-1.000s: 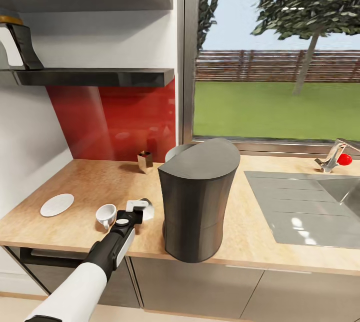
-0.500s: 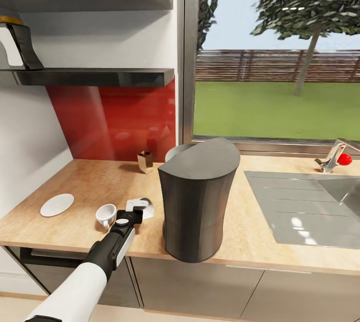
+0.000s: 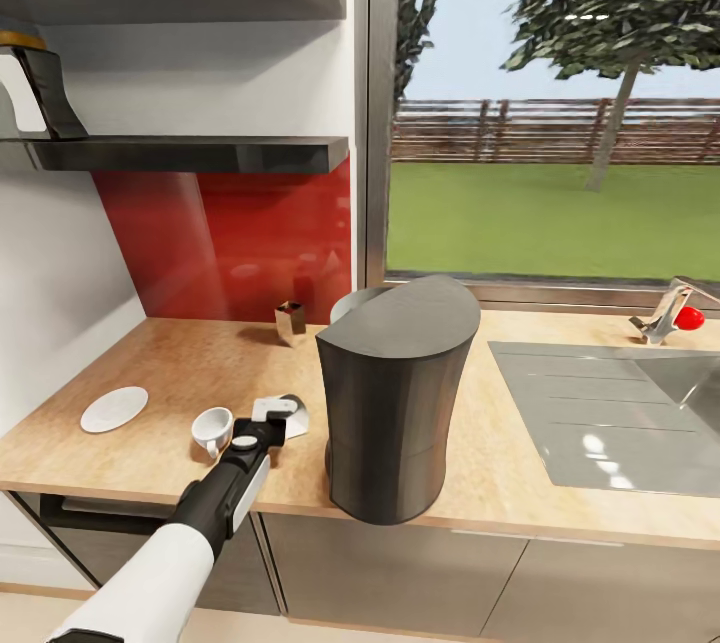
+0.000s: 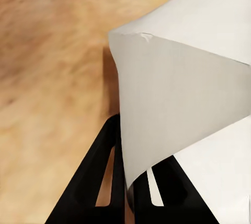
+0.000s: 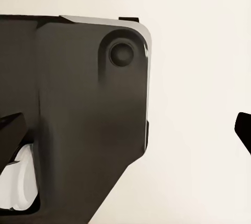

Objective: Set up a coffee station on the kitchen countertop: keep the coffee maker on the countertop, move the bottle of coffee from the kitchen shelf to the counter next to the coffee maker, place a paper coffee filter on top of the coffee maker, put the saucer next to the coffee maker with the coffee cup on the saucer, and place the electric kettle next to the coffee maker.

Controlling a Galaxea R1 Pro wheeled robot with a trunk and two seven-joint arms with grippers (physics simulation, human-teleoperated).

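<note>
Left pincer (image 4: 128,182): black fingers drawn close together with the edge of the white paper coffee filter (image 4: 178,98) between them; judged to have the filter nipped. In the head view the left pincer (image 3: 280,413) sits low over the wooden surface (image 3: 180,363), at the end of the white-and-black left arm (image 3: 190,533). Compared with the pictures of a second and half a second ago, pincer, arm and filter sit in the same place; nothing has lifted. Judgement: the grasp is being settled, and the carry to the coffee maker has not begun.

Paper coffee filter (image 3: 294,415): on or just above the surface, between the coffee cup and the coffee maker; whether it has left the wood cannot be told.

Coffee cup (image 3: 212,429): white, upright, just beside the left pincer, resting on the surface and not on its saucer.

Saucer (image 3: 114,409): white, flat, further out toward the wall, apart from the cup.

Coffee maker (image 3: 395,398): dark, tall, at the front edge of the surface, just beside the filter. Its top is bare; the filter step is open.

Small brown container (image 3: 290,321): at the red backsplash; possibly the coffee bottle, too small to confirm.

Shelf (image 3: 190,155): a black-and-white handled object (image 3: 30,88) at its end, perhaps the kettle.

Sink (image 3: 610,413) and tap (image 3: 672,311): beyond the coffee maker.

Right pincer: the right wrist view gives a dark housing (image 5: 78,119) against a pale background; one dark tip at the edge; opening cannot be told.
</note>
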